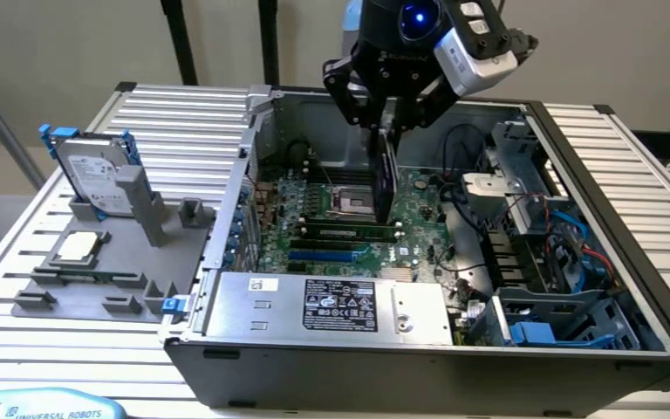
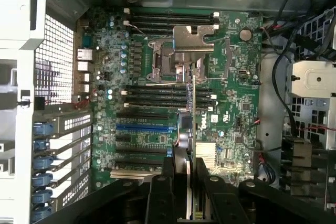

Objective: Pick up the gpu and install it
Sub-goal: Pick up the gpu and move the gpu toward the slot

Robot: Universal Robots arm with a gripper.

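Black jaws, partly closed, pinched the upper edge of the flat green, black-coolered gpu [image 1: 389, 183], seemingly light, stiff and fragile, best held by that bare edge.

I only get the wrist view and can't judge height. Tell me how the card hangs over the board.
Observer: The gpu hangs upright from the gripper, shut on its top edge, lower end over the motherboard; contact I cannot tell.
Operator: Report what stands outside the case.
Observer: A hard drive with blue rails stands upright in a grey fixture, at the exterior view's left of the case.
Operator: Name something inside that I miss.
Observer: A silver power supply with a black label, along the wall nearest the exterior camera.
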